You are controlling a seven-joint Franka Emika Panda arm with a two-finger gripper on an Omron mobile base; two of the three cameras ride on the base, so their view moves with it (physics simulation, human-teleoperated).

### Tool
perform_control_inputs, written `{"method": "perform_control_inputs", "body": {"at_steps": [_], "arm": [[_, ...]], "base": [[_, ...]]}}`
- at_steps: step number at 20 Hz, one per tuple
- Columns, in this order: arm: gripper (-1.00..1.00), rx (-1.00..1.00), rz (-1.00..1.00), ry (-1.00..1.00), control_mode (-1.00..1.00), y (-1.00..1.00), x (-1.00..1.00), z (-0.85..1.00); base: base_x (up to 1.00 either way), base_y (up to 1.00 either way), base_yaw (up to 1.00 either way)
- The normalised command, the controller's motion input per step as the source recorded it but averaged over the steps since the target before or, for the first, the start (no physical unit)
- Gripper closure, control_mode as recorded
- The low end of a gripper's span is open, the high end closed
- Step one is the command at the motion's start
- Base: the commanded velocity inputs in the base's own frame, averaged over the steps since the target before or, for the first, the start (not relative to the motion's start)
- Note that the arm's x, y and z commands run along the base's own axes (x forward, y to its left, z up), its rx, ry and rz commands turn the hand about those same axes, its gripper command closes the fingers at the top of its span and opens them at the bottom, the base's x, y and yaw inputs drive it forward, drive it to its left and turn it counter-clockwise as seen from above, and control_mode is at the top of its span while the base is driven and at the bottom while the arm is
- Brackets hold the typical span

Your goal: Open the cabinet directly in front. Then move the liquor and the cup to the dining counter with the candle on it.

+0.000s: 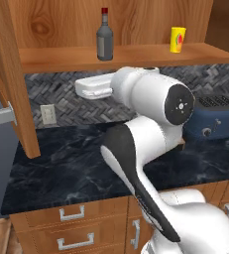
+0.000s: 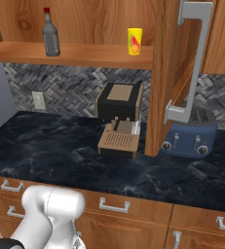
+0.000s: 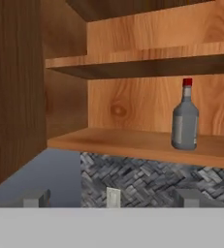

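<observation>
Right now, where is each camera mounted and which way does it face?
Left base view: behind the arm on its left, looking forward and down at the open cabinet, liquor and cup; the white arm rises from lower right.
Right base view: behind on the right, facing the same shelf, a coffee machine and toaster; the arm's base sits lower left.
Hand view: on the hand, aimed along the open gripper at the liquor.
All three share the liquor.

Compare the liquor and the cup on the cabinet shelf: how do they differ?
The liquor is grey with a narrow neck and red cap; the cup is bright yellow, open-topped, with a red-orange mark. The liquor is taller than the cup. The liquor stands left, the cup right. Both are upright on the bottom shelf, untouched.
</observation>
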Motion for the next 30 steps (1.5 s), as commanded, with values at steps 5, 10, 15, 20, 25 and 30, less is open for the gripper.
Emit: {"method": "perform_control_inputs", "body": {"at_steps": [5,10,15,20,25,30], "arm": [[-1.0,0.0,-0.31,0.02,-1.0,-0.2,0.0,0.3],[-1.0,0.0,-0.07,0.05,-1.0,-0.16,0.0,0.17],[-1.0,-0.01,0.02,0.0,-1.0,-0.19,0.0,0.0],[-1.0,0.08,0.08,0.0,-1.0,-0.62,0.0,0.05],[-1.0,0.06,0.1,0.0,-1.0,-0.64,0.0,0.03],[-1.0,0.01,0.09,0.0,-1.0,-0.44,0.07,0.0]], "base": [[0.0,0.0,0.0],[0.0,0.0,0.0],[0.0,0.0,0.0],[0.0,0.0,0.0],[0.0,0.0,0.0],[0.0,0.0,0.0]]}}
